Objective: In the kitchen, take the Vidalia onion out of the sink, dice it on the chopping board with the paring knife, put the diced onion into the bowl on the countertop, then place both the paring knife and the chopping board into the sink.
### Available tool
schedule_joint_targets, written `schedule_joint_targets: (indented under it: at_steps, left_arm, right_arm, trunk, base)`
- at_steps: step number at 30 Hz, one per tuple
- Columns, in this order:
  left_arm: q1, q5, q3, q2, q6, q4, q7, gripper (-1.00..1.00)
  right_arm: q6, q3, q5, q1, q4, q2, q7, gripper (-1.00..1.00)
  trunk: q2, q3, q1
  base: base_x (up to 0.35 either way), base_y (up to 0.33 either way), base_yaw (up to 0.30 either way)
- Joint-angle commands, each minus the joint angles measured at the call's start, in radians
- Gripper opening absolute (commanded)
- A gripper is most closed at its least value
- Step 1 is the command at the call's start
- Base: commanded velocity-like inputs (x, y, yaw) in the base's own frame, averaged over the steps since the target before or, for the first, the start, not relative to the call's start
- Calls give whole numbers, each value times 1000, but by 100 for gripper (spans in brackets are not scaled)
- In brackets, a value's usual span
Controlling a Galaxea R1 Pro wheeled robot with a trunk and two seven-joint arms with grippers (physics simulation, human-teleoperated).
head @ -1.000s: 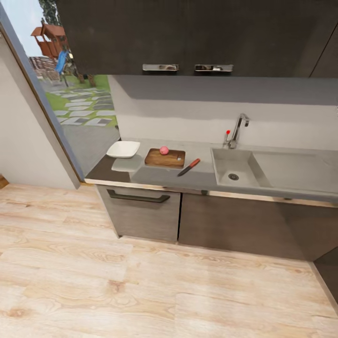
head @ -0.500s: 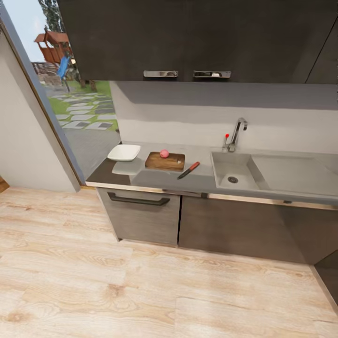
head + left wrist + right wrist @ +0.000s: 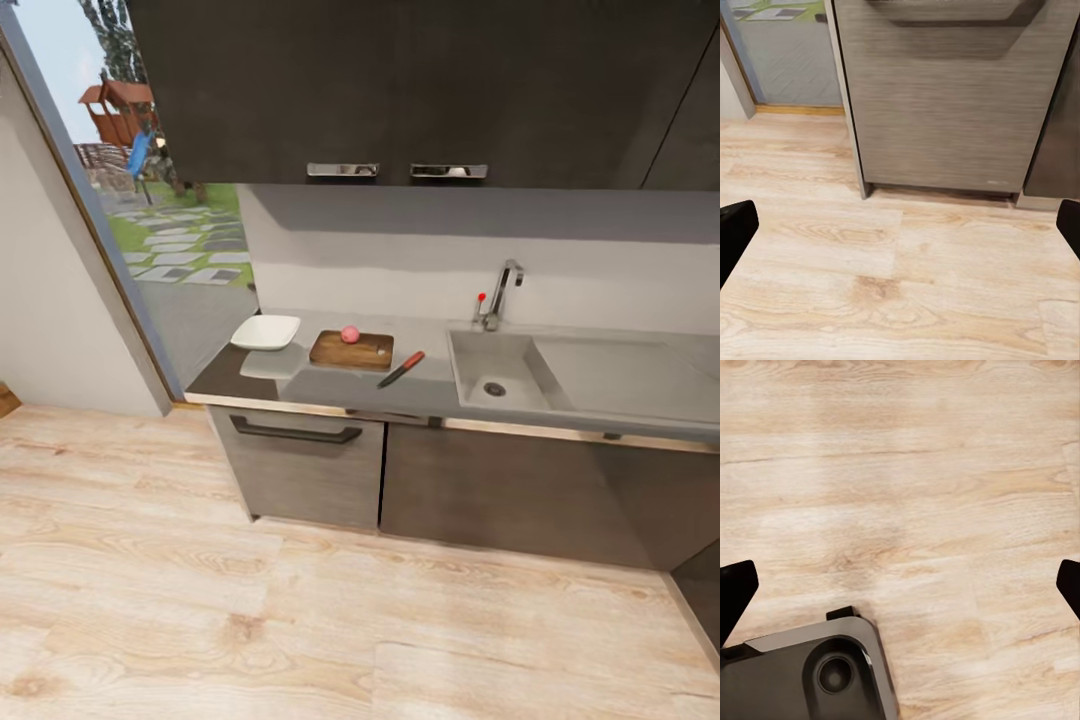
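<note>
Facing the counter from across the wooden floor, I see the Vidalia onion sitting on the chopping board, the paring knife just beside it toward the sink, the bowl at the other side. My left gripper and right gripper are both spread wide, holding nothing, above the floor.

onion: 1 | chopping board: 1 | paring knife: 1 | bowl: 1 | sink: 1

countertop: bowl, chopping board, paring knife
</note>
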Motion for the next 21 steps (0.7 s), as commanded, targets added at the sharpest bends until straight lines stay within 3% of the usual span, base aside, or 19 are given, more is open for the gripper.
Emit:
schedule_joint_targets:
  at_steps: [1, 21]
  left_arm:
    - [0, 10, 0, 0, 0, 0, -10, 100]
    - [0, 10, -1, 0, 0, 9, -10, 100]
  right_arm:
    - [0, -3, 9, 0, -2, 1, -6, 100]
    - [0, -3, 9, 0, -2, 1, -7, 100]
  trunk:
    - [-2, 0, 1]
    - [-2, 32, 1]
  base:
    - [0, 0, 0]
    - [0, 0, 0]
